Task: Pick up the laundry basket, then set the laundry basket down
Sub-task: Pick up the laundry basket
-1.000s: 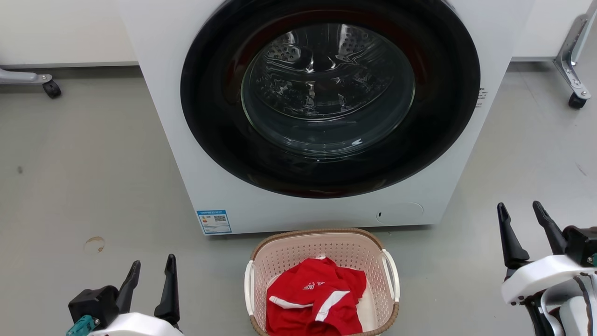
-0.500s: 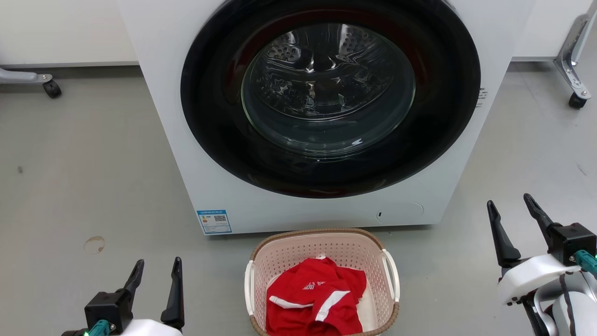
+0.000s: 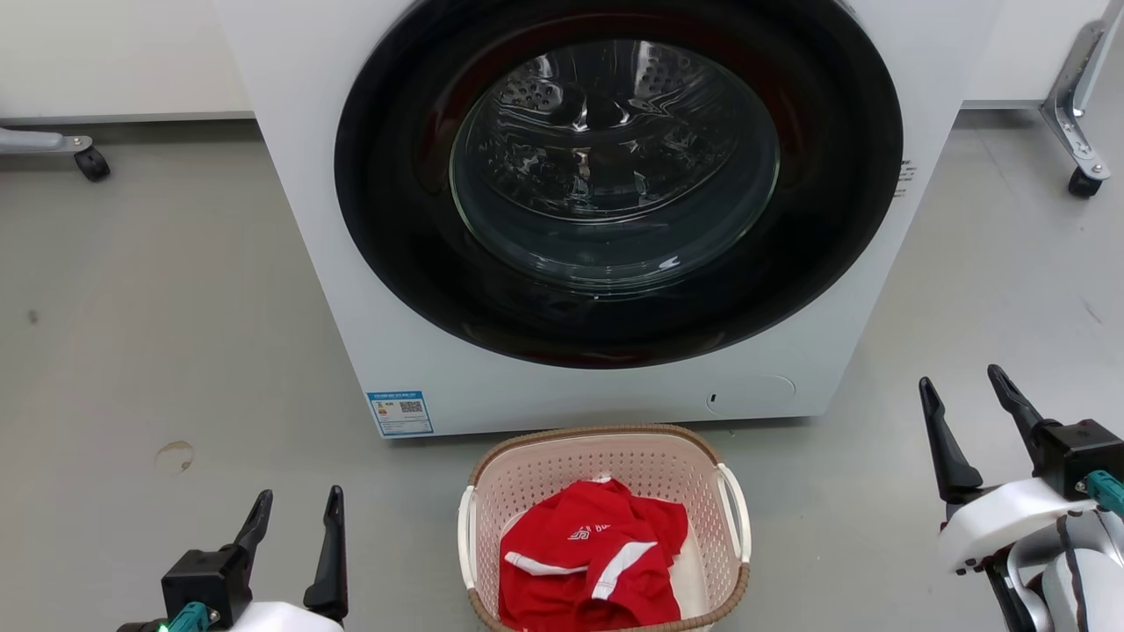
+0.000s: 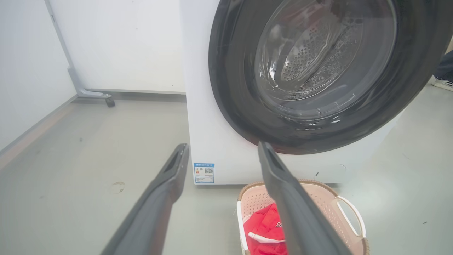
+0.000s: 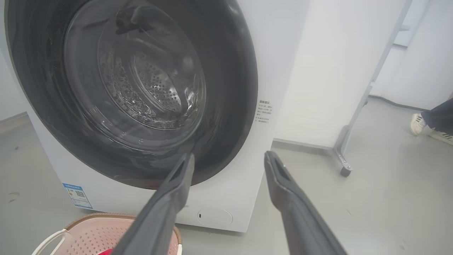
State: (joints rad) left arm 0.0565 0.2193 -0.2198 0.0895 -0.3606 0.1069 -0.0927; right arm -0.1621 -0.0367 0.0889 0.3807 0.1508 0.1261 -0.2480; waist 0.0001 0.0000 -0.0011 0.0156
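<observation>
Washer bay, viewed from my head camera: the laundry basket [image 3: 562, 474], pale pink with a brown woven-look rim, stands on the grey floor [image 3: 158, 333] directly in front of the white front-loading washer [image 3: 351, 307], just below its round glass door [image 3: 615, 167]. A crumpled red garment [image 3: 588, 553] with white stripes lies inside the basket, and the two white side handles [image 3: 736, 518] are free. I have the left end effector [image 3: 299, 494] at the lower left of the head view, released, its two dark fingers [image 3: 329, 553] spread and pointing toward the washer, grasping nothing. The right end effector [image 3: 959, 377] sits at the lower right, higher in that view, likewise released and empty. The basket lies between the two and well apart from both. A blue label [image 3: 399, 412] marks the washer's lower left corner, and a faint ring stain [image 3: 174, 455] shows on the floor to the left. Caster-footed metal legs [image 3: 1082, 180] stand by the wall on either side. In my left wrist view one finger crosses in front of the basket. In my right wrist view the basket's corner shows at the bottom left, and a person's shoe [image 5: 417, 124] rests on the floor at the far right.
</observation>
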